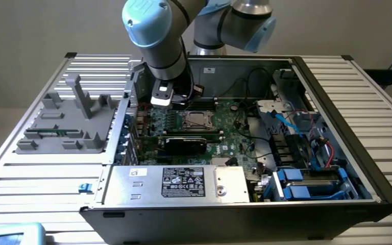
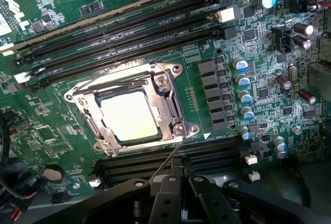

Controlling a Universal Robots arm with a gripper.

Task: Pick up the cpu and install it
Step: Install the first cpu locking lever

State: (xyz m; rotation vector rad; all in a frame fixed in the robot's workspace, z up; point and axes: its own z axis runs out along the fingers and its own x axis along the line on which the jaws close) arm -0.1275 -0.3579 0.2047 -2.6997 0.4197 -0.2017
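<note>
The fingers of your gripper [image 2: 178, 178] are closed right by the thin lever [image 2: 168, 159], the cpu [image 2: 129, 115] already sits in its socket [image 2: 166, 99], so I think locking it in needs a slow, gentle move.

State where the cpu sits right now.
The cpu lies inside the metal socket frame on the green motherboard, between rows of black memory slots. In the exterior view it is mid-case, just to the exterior view's right of the gripper.
</note>
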